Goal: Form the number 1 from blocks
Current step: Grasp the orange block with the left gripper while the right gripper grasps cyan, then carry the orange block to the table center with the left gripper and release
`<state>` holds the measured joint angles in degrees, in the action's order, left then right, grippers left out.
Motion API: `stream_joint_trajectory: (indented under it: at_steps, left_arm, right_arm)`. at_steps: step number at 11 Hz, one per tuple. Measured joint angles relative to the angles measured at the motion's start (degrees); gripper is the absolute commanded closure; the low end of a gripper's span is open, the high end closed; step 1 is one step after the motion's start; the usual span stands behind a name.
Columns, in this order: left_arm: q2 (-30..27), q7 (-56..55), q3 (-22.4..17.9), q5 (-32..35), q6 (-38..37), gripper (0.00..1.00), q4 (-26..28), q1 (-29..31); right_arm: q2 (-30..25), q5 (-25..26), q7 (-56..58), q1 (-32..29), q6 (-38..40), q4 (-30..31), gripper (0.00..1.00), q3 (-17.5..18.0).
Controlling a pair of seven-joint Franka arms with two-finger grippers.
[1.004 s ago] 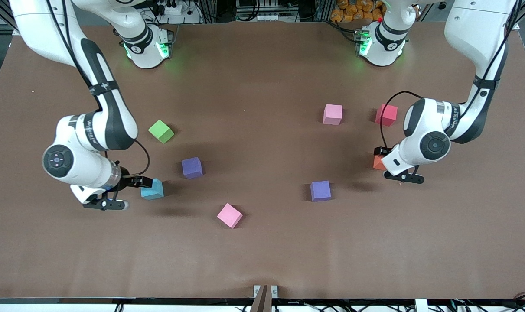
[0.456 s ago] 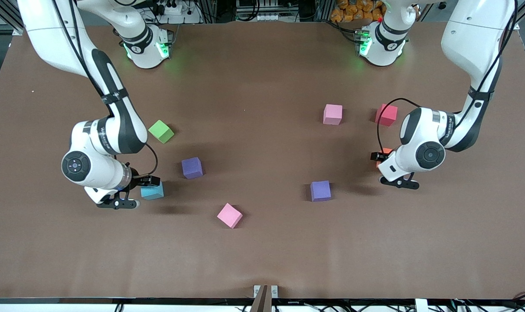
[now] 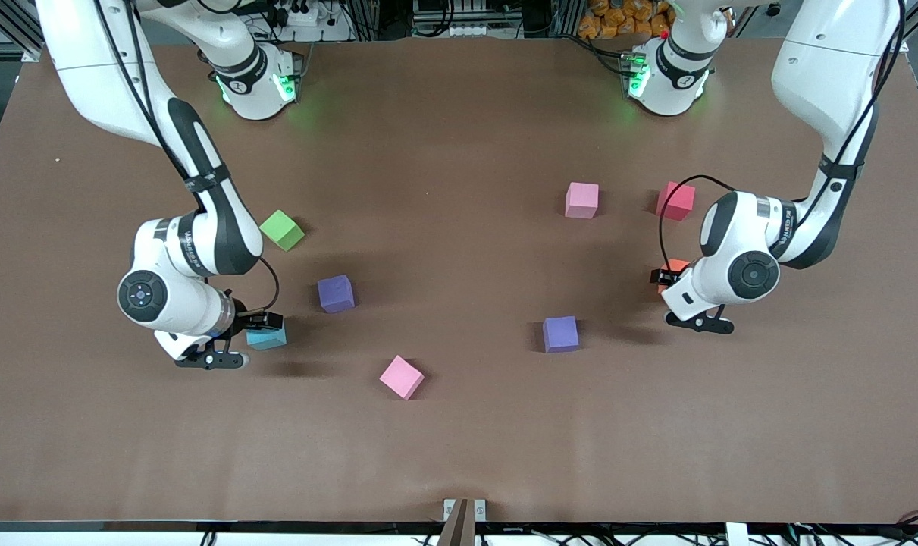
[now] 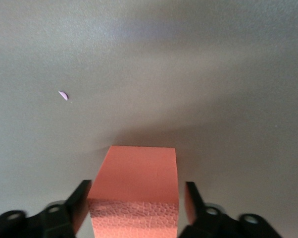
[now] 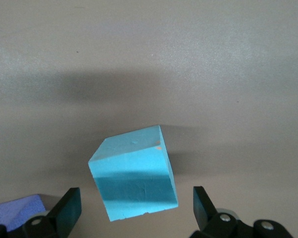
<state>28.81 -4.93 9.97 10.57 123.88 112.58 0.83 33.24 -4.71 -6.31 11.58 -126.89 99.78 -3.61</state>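
Front cam high, facing both bases, whole bench (image 3: 459, 455). Wrist cams close, looking down: orange block (image 4: 136, 186), blue block (image 5: 134, 171), both also in front.

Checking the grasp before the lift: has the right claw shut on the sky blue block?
No: the right claw is open, with gaps between its fingers and the sky blue block.

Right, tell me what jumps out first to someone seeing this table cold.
Both arms are down at blocks at once: the right end effector is open astride the sky blue cube at its end of the table, and the left end effector is open around the orange cube at the other. Between them, loose cubes lie scattered: two purple, two pink, none lined up.
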Motion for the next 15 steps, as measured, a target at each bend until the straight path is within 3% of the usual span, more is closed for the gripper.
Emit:
stream_joint_trajectory:
  at_steps: [4,7,8,9,11,12,15]
  left_arm:
    - [-0.7,-5.4,1.9,0.0,-1.3,1.0,-0.8,-0.2]
    - [-4.0,-19.3,11.6,0.0,-5.2,1.0,-2.5,-0.6]
    - [-4.5,-24.9,15.8,0.0,-7.1,1.0,-3.5,-1.1]
    - [-4.6,-30.5,19.7,0.0,-8.2,1.0,-4.3,-2.0]
    - [-3.6,-39.4,23.7,-0.4,-8.4,1.0,-5.7,-7.7]
    - [-2.0,-42.8,24.0,-1.2,-8.3,1.0,-7.6,-11.8]
    - [6.4,-54.1,24.0,-1.6,-8.3,1.0,-14.6,-25.3]
  right_arm:
    - [1.5,0.0,2.6,0.3,-0.9,0.0,0.0,0.0]
    - [3.0,0.1,4.8,0.5,-2.9,0.1,0.0,-0.1]
    - [3.5,0.1,5.1,0.5,-3.5,0.1,0.03,-0.2]
    - [3.9,0.1,5.4,0.5,-3.8,0.1,0.14,-0.3]
    - [4.2,0.1,5.7,0.6,-4.1,0.1,0.41,-0.5]
    - [4.2,0.1,5.7,0.6,-4.2,0.1,0.46,-0.6]
    - [4.0,0.0,5.7,0.6,-4.4,-0.5,0.46,-0.9]
